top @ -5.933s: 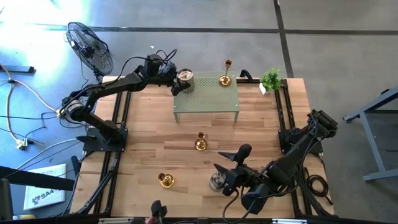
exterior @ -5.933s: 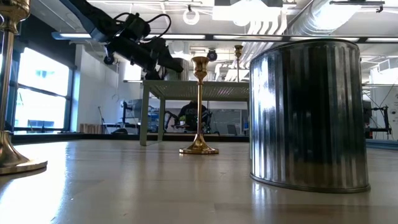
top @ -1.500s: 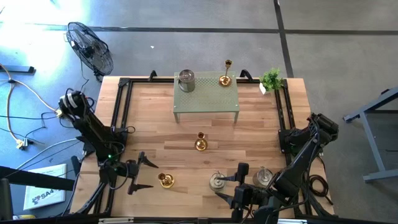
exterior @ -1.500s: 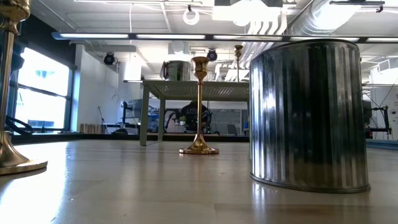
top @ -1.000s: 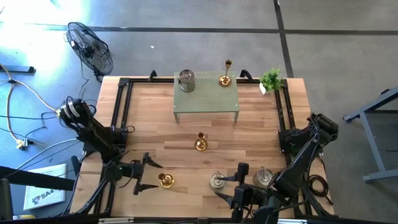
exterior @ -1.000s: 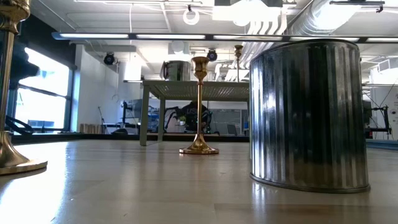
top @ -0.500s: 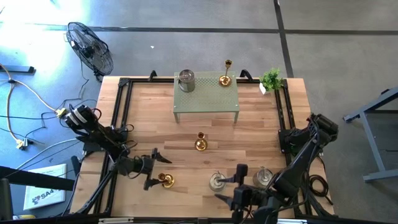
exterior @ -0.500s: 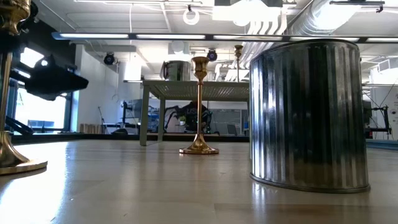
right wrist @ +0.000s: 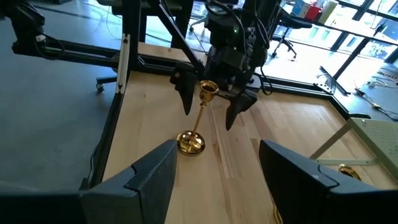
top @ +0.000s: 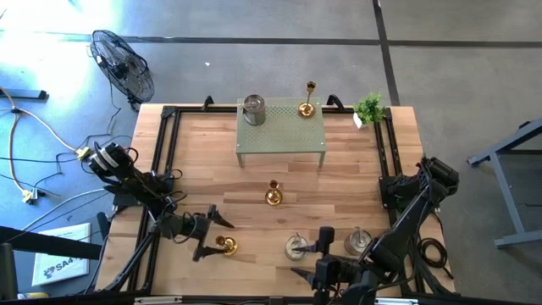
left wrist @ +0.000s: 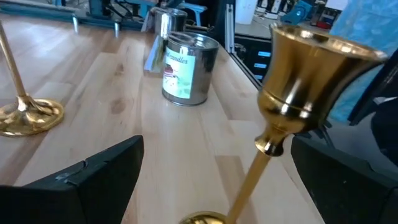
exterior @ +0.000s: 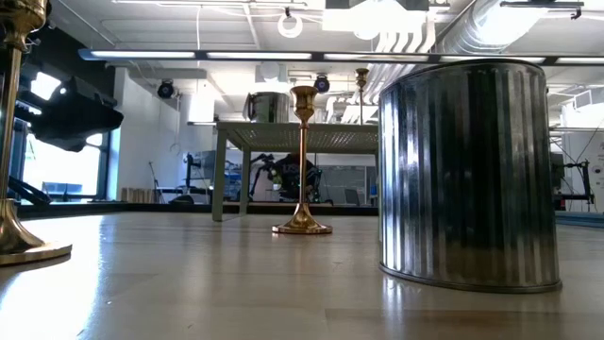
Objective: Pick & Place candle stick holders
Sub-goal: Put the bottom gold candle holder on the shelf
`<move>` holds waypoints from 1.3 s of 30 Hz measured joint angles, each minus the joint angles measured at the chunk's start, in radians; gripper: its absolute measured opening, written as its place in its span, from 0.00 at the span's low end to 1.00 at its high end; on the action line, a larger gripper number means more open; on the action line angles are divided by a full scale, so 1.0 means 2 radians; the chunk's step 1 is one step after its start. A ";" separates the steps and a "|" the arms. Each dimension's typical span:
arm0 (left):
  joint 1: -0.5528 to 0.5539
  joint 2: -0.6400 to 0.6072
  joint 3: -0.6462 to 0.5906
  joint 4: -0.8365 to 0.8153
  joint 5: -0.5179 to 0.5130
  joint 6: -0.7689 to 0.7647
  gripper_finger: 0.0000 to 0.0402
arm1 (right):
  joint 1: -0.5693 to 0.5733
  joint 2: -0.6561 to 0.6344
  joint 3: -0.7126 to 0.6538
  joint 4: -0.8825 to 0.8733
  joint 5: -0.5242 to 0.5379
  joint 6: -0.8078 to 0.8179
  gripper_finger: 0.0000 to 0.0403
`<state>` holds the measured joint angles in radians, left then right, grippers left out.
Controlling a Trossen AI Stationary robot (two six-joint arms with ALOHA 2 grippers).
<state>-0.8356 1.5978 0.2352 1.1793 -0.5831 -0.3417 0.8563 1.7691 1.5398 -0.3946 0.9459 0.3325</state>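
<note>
The left gripper [top: 212, 236] is positioned at the tall gold candle stick holder with round base and thin stem [top: 225, 246], which stands upright near the front edge of the light wooden slatted table [top: 203, 174]. Its jaws are spread apart, one on each side of the stem below the cup [left wrist: 308, 74], with no contact visible.

For a sound grasp, it is judged that the jaws should be closed squarely on the stem, kept level, and the holder lifted straight up so that the base is not dragged or tipped.

The right gripper [top: 315, 264] is held at the front edge, jaws apart, beside a squat silver-grey metal holder [top: 295, 246]. A second gold holder [top: 273, 195] stands mid-table. On the green perforated metal stand [top: 280, 127] a silver holder [top: 253, 108] and a gold one [top: 306, 106] are set.

Grey concrete flooring, a black floor fan [top: 123, 61] and loose cables [top: 25, 127] are noted around the table.
</note>
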 joint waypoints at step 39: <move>0.046 0.000 0.000 -0.003 0.053 0.015 0.27 | 0.000 0.000 0.000 0.010 0.000 -0.010 0.56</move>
<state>-0.7433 1.5978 0.2348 1.1725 -0.4778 -0.3111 0.8564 1.7685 1.5398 -0.3756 0.9466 0.3119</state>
